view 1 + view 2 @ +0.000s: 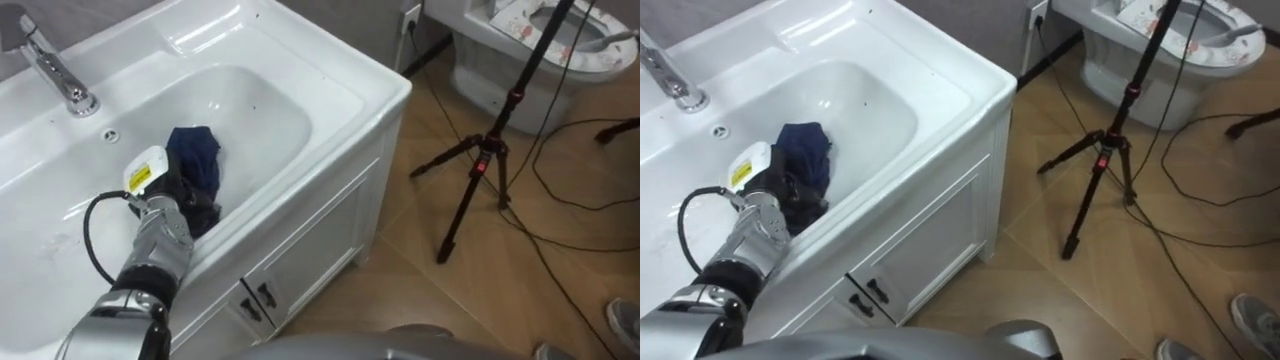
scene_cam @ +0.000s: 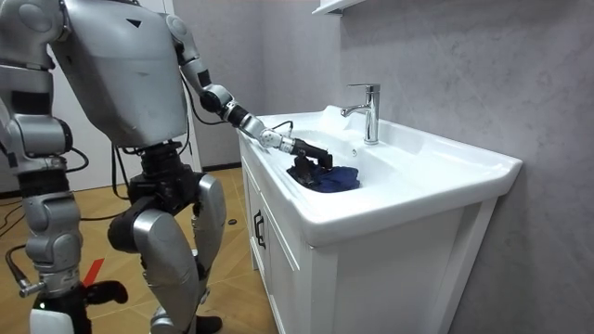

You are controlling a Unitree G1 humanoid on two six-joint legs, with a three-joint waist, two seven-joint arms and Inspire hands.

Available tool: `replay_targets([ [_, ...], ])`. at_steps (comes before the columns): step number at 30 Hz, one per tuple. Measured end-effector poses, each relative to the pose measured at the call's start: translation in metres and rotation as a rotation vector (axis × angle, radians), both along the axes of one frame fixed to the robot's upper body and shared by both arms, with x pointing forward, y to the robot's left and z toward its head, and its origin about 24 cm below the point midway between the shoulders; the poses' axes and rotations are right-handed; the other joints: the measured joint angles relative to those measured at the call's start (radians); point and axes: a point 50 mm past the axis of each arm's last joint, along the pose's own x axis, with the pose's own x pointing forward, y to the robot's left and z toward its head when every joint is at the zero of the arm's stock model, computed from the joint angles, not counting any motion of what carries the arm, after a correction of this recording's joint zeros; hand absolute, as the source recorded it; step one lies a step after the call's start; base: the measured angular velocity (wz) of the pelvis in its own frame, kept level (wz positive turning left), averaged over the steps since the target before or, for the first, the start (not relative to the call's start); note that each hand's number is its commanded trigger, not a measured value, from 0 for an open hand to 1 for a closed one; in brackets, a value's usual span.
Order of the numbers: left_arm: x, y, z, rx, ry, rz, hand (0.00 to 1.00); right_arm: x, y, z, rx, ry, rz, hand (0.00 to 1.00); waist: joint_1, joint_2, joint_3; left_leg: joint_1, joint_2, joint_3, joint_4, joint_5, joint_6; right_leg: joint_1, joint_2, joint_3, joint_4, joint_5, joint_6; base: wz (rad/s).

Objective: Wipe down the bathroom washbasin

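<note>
One dark blue cloth [image 1: 196,150] low in the basin [image 1: 345,95], beneath the left robot hand [image 1: 178,197]; pinching or flat, cannot tell. Press down evenly, sweep in overlapping strokes toward the tap [image 1: 55,70], cover the bowl's far slope

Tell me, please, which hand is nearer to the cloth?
Left. The left hand is on the cloth, down in the basin. The right hand hangs at the robot's side, well away from the basin.
</note>
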Motion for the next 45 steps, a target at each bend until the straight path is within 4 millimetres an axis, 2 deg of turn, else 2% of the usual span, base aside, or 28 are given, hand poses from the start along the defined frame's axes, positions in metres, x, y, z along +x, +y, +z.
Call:
replay_targets([
  [2, -0.004, 0.008, 0.001, 0.033, 0.009, 0.0, 1.0, 0.001, -0.001, 0.0, 0.002, -0.014, -0.024, 0.0, 0.022, 0.002, -0.0001, 0.001, 0.001, -0.005, 0.0, 0.001, -0.001, 0.002, 0.0, -0.005, -0.002, -0.001, -0.002, 0.05],
  [3, -0.006, 0.014, 0.002, 0.057, 0.016, 0.0, 1.0, 0.002, -0.001, 0.0, 0.002, -0.018, -0.025, 0.0, 0.025, 0.009, 0.002, -0.003, 0.0, -0.023, 0.0, 0.001, -0.001, 0.005, -0.002, -0.015, -0.008, -0.001, -0.002, 0.17],
  [5, -0.01, 0.023, 0.003, 0.076, 0.026, 0.011, 1.0, 0.002, -0.002, 0.001, -0.001, -0.02, -0.025, 0.0, 0.031, 0.011, -0.002, -0.011, 0.0, -0.038, 0.002, 0.001, -0.001, 0.008, -0.005, -0.027, -0.017, 0.0, -0.003, 0.23],
  [10, -0.022, 0.04, 0.001, 0.111, 0.069, 0.021, 1.0, 0.014, -0.015, 0.005, -0.029, -0.064, -0.028, 0.0, 0.051, 0.049, -0.0034, -0.017, -0.003, -0.065, 0.004, 0.003, -0.002, 0.012, -0.012, -0.048, -0.028, -0.002, -0.005, 0.14],
  [12, -0.025, 0.051, 0.005, 0.118, 0.066, 0.042, 1.0, 0.02, -0.018, 0.007, -0.03, -0.104, -0.058, 0.0, 0.051, 0.054, -0.0031, -0.023, -0.011, -0.108, 0.005, 0.008, -0.004, 0.01, -0.016, -0.07, -0.031, -0.005, -0.009, 0.23],
  [13, -0.025, 0.054, 0.006, 0.12, 0.065, 0.046, 1.0, 0.021, -0.019, 0.008, -0.03, -0.114, -0.068, 0.0, 0.052, 0.054, -0.0034, -0.027, -0.011, -0.114, 0.005, 0.009, -0.004, 0.008, -0.018, -0.076, -0.031, -0.006, -0.011, 0.23],
  [15, -0.024, 0.065, 0.013, 0.161, 0.069, 0.02, 1.0, 0.025, -0.026, 0.011, -0.039, -0.134, -0.078, 0.0, 0.075, 0.062, -0.0085, -0.047, -0.012, -0.122, 0.007, 0.017, -0.007, -0.003, -0.02, -0.084, -0.031, -0.005, -0.014, 0.12],
  [16, -0.023, 0.069, 0.016, 0.178, 0.072, 0.011, 1.0, 0.025, -0.029, 0.012, -0.043, -0.137, -0.076, 0.0, 0.075, 0.069, -0.012, -0.051, -0.012, -0.132, 0.009, 0.017, -0.008, -0.003, -0.021, -0.092, -0.033, -0.005, -0.015, 0.26],
  [17, -0.022, 0.076, 0.022, 0.208, 0.07, 0.0, 1.0, 0.024, -0.034, 0.013, -0.056, -0.139, -0.083, 0.0, 0.077, 0.062, -0.008, -0.058, -0.012, -0.146, 0.013, 0.018, -0.009, -0.003, -0.024, -0.109, -0.033, -0.006, -0.017, 0.35],
  [18, -0.02, 0.082, 0.028, 0.228, 0.063, -0.001, 1.0, 0.023, -0.039, 0.015, -0.069, -0.138, -0.079, 0.0, 0.085, 0.068, -0.0115, -0.064, -0.012, -0.152, 0.016, 0.02, -0.012, -0.003, -0.025, -0.121, -0.033, -0.008, -0.019, 0.32],
  [23, -0.014, 0.098, 0.046, 0.268, 0.013, -0.018, 1.0, 0.024, -0.047, 0.019, -0.087, -0.158, -0.065, 0.0, 0.119, 0.067, -0.011, -0.072, -0.008, -0.173, 0.021, 0.025, -0.021, -0.001, -0.026, -0.148, -0.034, -0.011, -0.03, 0.16],
  [27, -0.008, 0.099, 0.055, 0.297, -0.021, -0.041, 1.0, 0.02, -0.047, 0.019, -0.086, -0.146, -0.064, 0.0, 0.131, 0.066, -0.0117, -0.084, -0.007, -0.205, 0.023, 0.031, -0.027, -0.006, -0.028, -0.177, -0.036, -0.013, -0.036, 0.2],
  [32, -0.004, 0.104, 0.065, 0.319, -0.056, -0.041, 1.0, 0.01, -0.048, 0.018, -0.091, -0.124, -0.066, 0.0, 0.152, 0.068, -0.0129, -0.093, -0.001, -0.217, 0.022, 0.036, -0.035, -0.017, -0.023, -0.189, -0.036, -0.012, -0.046, 0.02],
  [36, -0.01, 0.107, 0.064, 0.334, -0.06, -0.03, 1.0, 0.008, -0.048, 0.018, -0.1, -0.121, -0.066, 0.0, 0.156, 0.077, -0.0146, -0.092, 0.003, -0.216, 0.021, 0.039, -0.041, -0.015, -0.019, -0.191, -0.047, -0.008, -0.054, -0.01],
  [45, -0.015, 0.108, 0.061, 0.346, -0.059, -0.025, 1.0, 0.006, -0.048, 0.018, -0.116, -0.119, -0.041, 0.0, 0.154, 0.088, -0.0138, -0.092, 0.005, -0.215, 0.02, 0.041, -0.044, -0.017, -0.016, -0.186, -0.049, -0.007, -0.057, 0.0],
])
